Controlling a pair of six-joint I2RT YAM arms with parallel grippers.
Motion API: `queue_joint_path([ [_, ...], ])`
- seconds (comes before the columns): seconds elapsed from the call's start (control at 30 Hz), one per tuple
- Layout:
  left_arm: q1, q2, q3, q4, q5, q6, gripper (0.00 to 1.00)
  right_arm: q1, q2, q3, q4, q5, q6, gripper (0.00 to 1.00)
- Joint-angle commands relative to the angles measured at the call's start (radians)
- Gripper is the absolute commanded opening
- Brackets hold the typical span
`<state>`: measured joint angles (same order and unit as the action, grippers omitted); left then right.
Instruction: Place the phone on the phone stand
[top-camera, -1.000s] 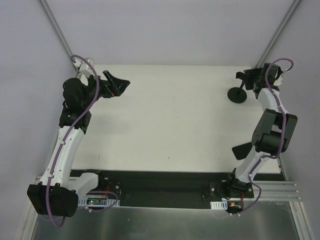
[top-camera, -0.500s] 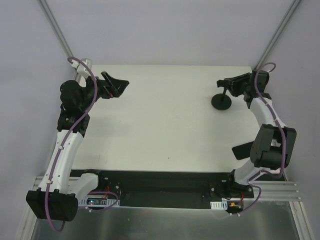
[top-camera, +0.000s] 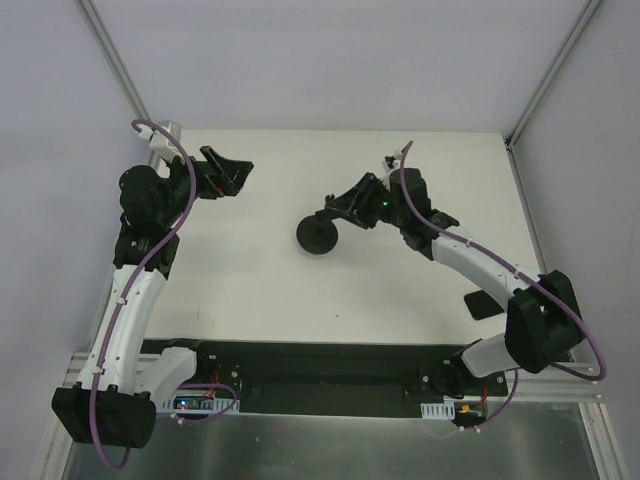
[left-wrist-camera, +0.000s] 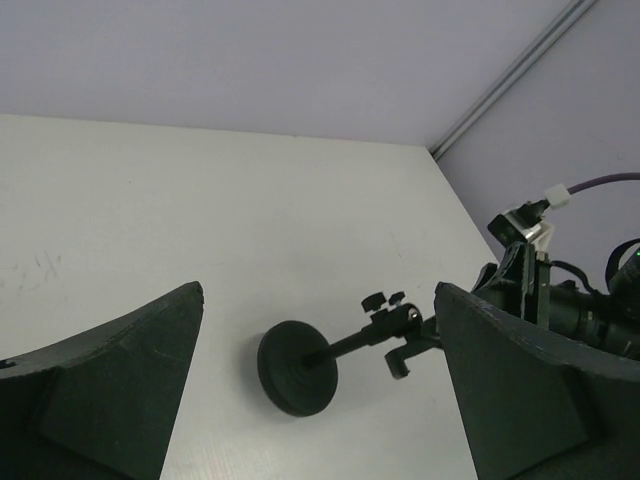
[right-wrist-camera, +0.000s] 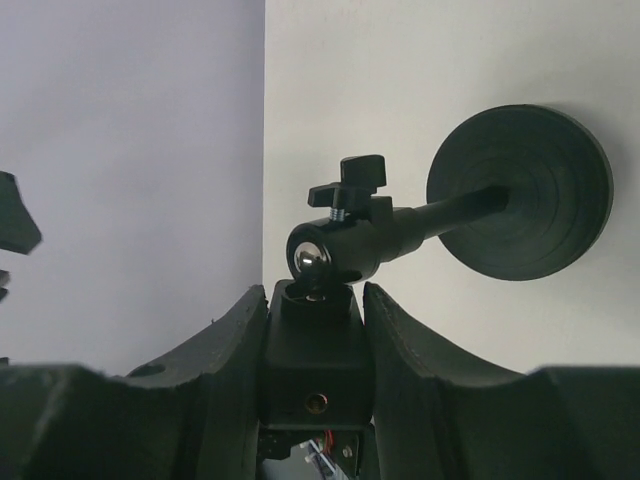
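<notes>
Pinching the phone stand (top-camera: 318, 238) at its clamp head (right-wrist-camera: 330, 250) with right gripper (right-wrist-camera: 318, 330), jaws pressed in on the small block just under the head. Holding stand roughly upright, post (right-wrist-camera: 450, 212) close to vertical, disc base (left-wrist-camera: 297, 365) pointing away from the gripper, near the middle of the tabletop (top-camera: 400, 290). Cannot tell whether disc rim touches the surface or hangs just above it. Hovering left gripper (top-camera: 238, 177) over the far-left part of the tabletop, jaws spread wide, well apart from the stand and facing it.

Clamp of phone stand (right-wrist-camera: 440, 215) half hidden in right gripper (right-wrist-camera: 312, 300)
</notes>
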<state>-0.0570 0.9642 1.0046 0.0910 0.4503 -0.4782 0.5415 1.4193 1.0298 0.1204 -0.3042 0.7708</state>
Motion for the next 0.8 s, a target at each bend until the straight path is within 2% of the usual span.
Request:
queue_joint_path([
  [0.0, 0.005, -0.038, -0.011, 0.032, -0.055, 0.039, 0.98, 0.064, 0.056, -0.034, 0.301, -0.059, 0.059, 0.01],
  [0.13, 0.005, -0.021, -0.004, 0.032, -0.036, 0.029, 0.97, 0.124, 0.087, -0.088, 0.471, -0.084, 0.122, 0.01],
  [0.4, 0.005, -0.010, 0.002, 0.032, -0.019, 0.012, 0.97, 0.140, 0.197, -0.143, 0.636, -0.116, 0.252, 0.01],
  [0.57, 0.005, -0.010, 0.002, 0.032, -0.015, 0.012, 0.97, 0.140, 0.263, -0.163, 0.789, -0.142, 0.350, 0.06],
  [0.67, 0.005, -0.005, 0.002, 0.032, -0.013, 0.009, 0.97, 0.141, 0.303, -0.174, 0.890, -0.147, 0.416, 0.12],
  [0.77, 0.005, -0.007, 0.003, 0.032, -0.010, 0.009, 0.97, 0.141, 0.323, -0.177, 0.923, -0.153, 0.433, 0.25],
])
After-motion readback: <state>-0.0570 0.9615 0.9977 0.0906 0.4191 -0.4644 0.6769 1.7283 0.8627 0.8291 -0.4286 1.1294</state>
